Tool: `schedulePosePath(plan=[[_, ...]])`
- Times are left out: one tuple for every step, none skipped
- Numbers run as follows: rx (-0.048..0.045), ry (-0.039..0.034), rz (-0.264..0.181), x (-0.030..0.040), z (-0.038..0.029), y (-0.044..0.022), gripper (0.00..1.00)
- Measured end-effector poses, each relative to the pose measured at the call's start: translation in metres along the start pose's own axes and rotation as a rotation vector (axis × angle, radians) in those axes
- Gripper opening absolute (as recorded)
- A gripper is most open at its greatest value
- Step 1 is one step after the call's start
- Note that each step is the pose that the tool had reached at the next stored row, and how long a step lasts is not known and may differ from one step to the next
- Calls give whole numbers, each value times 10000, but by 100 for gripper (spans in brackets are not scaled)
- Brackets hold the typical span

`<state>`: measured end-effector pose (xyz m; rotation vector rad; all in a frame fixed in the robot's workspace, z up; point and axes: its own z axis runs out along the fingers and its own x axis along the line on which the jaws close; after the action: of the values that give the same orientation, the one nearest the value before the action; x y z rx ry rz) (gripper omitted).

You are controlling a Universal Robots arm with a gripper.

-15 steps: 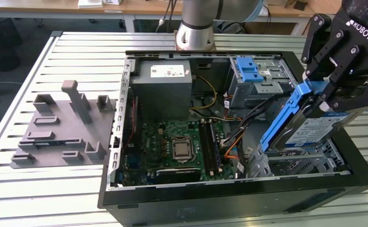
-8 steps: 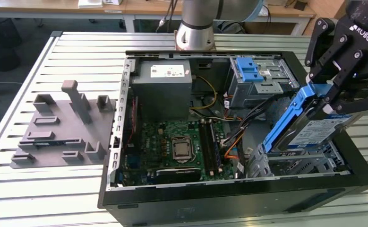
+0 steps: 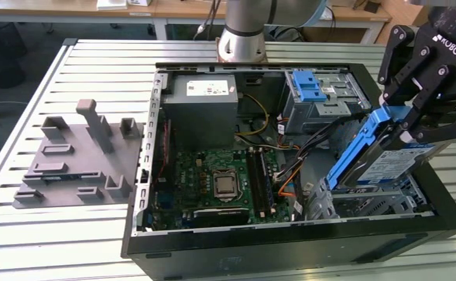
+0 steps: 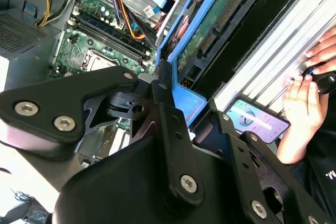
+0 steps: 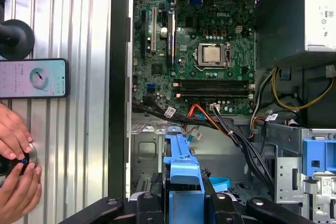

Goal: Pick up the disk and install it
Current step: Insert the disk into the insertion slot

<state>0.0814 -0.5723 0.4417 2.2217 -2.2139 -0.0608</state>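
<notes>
Nearest in the exterior view is the dark front wall of the open computer case [image 3: 290,243], standing on the slatted surface [image 3: 95,58]. Just behind that wall, at the lower right of the frame, sits the empty metal drive cage [image 3: 372,205]. Above it the pincer [image 3: 405,120] is closed on the disk [image 3: 391,161], clamping its upper part. The disk hangs steeply tilted, its lower end down at the cage's rim; I cannot tell whether it touches.

The tilt looks like the chief risk: a blue rail could catch on the cage edge and jam, or twist the disk in the grip. A bundle of cables [image 3: 290,170] runs just beside the cage and could get pinched or dragged under the disk. Farther in lies the motherboard [image 3: 220,181], exposed to a dropped disk. In the first wrist view a person's hand [image 5: 16,182] rests on the surface near the case wall, close enough to matter if the arm swings outward.
</notes>
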Motion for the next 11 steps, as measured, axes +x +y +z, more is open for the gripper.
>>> schedulePosePath(plan=[[0,0,0,0,5,0,36],[0,0,0,0,10,0,36],[0,-1,0,0,16,-1,36],[0,-1,0,1,23,-1,36],[0,0,0,1,28,-1,36],[0,0,0,1,34,-1,36],[0,-1,0,1,41,-1,36],[0,0,0,1,47,-1,36],[0,0,0,2,55,-1,36],[0,0,0,2,62,-2,36],[0,0,0,2,70,-2,36]])
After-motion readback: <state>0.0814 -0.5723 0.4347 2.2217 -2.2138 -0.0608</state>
